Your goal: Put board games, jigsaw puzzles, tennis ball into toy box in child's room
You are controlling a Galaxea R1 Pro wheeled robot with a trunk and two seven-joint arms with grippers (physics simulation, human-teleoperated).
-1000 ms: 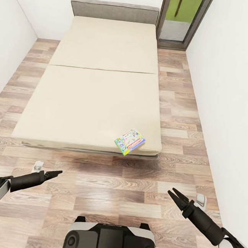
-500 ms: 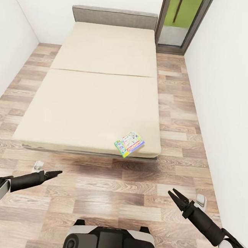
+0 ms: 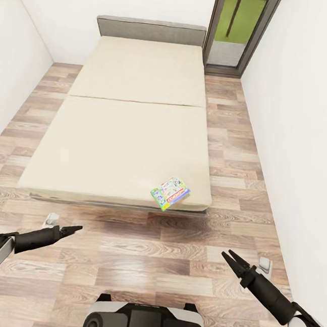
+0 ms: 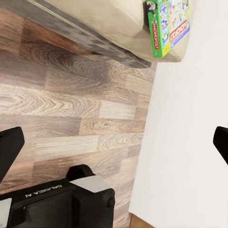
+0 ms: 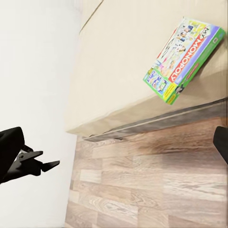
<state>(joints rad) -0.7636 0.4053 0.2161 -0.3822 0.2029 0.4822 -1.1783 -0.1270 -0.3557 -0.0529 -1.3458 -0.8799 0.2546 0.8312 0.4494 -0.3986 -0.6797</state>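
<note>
White walls and wood plank floor [image 3: 137,262] frame the child's room, with the bed [image 3: 120,143] filling the middle of the head view and a dark-framed window [image 3: 239,30] beyond its far right corner.

Starting on our left, the left gripper [image 3: 70,230] hangs low over the floor, short of the bed's foot edge. From the head view its jaws look nearly closed, but the left wrist view has dark finger parts at opposite edges of the frame, so we cannot tell for sure. It holds nothing.

Moving right, the board game [image 3: 170,192] with the green edge and red Monopoly lettering lies flat on the mattress, ahead of and between our two grippers, nearer the right one. It sits skewed at the foot corner, one corner poking just past the mattress edge. The right wrist view shows that overhang clearly [image 5: 183,61].

On our right, the right gripper [image 3: 230,258] has its jaws spread and empty, well short of the box.

We judge we are on the approach to this game. To do it well, we should roll closer and square up to that corner. We then bring the right jaws in low along the foot edge, turned to match the box's skew. Pinching the overhanging corner across its thin side should beat scraping the soft mattress. A careless nudge could tip it onto the floor.
</note>
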